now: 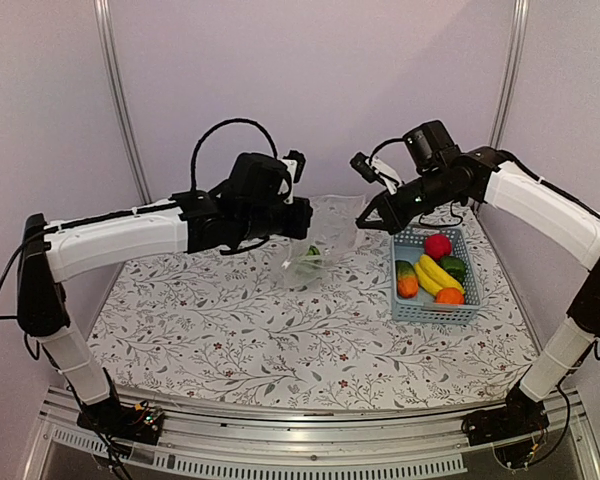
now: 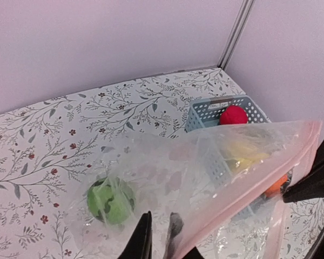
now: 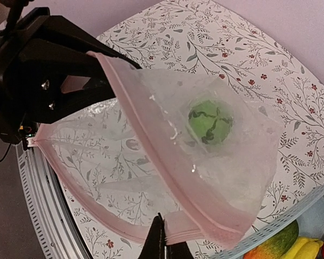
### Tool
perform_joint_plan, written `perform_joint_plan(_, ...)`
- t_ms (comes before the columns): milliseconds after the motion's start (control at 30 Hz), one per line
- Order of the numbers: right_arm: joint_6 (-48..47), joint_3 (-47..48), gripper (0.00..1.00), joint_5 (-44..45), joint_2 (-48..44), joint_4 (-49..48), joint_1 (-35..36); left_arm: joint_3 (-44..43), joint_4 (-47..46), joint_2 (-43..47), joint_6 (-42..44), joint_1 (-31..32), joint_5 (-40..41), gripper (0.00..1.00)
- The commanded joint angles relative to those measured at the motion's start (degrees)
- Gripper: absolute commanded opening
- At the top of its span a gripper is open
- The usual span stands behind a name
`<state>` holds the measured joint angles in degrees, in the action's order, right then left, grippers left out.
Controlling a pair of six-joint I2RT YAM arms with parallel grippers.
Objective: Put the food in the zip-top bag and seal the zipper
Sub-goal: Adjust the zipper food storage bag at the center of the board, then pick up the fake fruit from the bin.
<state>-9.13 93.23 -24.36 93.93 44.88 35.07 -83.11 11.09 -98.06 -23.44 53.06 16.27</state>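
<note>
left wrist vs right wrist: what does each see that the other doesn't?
Left wrist only: the whole red apple and the wall's corner post. Right wrist only: the table's front rail and the left gripper's black body. Both: the clear bag strung between it and the right gripper, the pink zipper, the green round toy inside, the blue basket.

The bench (image 1: 230,340), covered in a leaf-and-flower print, carries a light-blue basket (image 1: 435,312) at centre-right of the frame.
</note>
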Motion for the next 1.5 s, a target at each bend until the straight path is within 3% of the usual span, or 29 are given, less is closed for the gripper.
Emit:
perform_joint_plan(0, -2.8, 2.1, 0.0, -2.4, 0.0, 5.8, -0.4, -6.6, 13.6, -2.0, 6.6, 1.4, 7.9, 0.07)
perform_joint_plan(67, -3.6, 3.6, 0.0, -3.0, 1.2, 8.0, -0.4, -9.9, 17.3, -3.5, 8.3, 1.8, 8.0, 0.0)
perform_joint_plan(200, -4.7, 7.8, 0.0, -3.3, 2.3, 9.2, -1.2, -15.9, 23.1, -6.3, 11.0, 2.0, 8.5, 0.0)
perform_joint_plan(367, -4.8, 12.8, 0.03, -8.6, 3.9, 10.1, -3.8, -19.1, 22.7, -6.9, 13.4, 0.4, 8.0, 0.0)
perform_joint_plan(467, -6.2, 16.3, 0.29, -12.3, 6.0, 11.6, -5.3, -22.0, 23.3, -6.9, 14.8, -2.2, 9.9, 0.0)
perform_joint_plan(633, -7.5, 19.6, 0.56, -20.5, 6.3, 12.9, -11.7, -25.5, 24.8, -4.9, 18.4, -8.0, 12.4, 0.0)
perform_joint_plan(800, -10.8, 15.8, 0.63, -24.6, 3.5, 12.8, -17.6, -25.1, 24.4, -2.6, 22.2, -12.4, 13.3, 0.0)
perform_joint_plan(933, -11.8, 10.5, 0.64, -18.1, 1.1, 10.9, -20.4, -19.9, 20.8, -0.9, 22.7, -12.8, 11.6, 0.0)
perform_joint_plan(1167, -11.1, -2.2, 0.61, -0.4, -0.8, 3.2, -25.1, -13.4, 14.8, -4.4, 15.2, -12.8, -8.2, 0.0)
perform_joint_plan(1467, -11.4, -9.2, 0.57, 15.5, 4.7, -3.3, -26.8, -9.6, 12.1, -6.1, 14.7, -12.7, -10.9, 0.0)
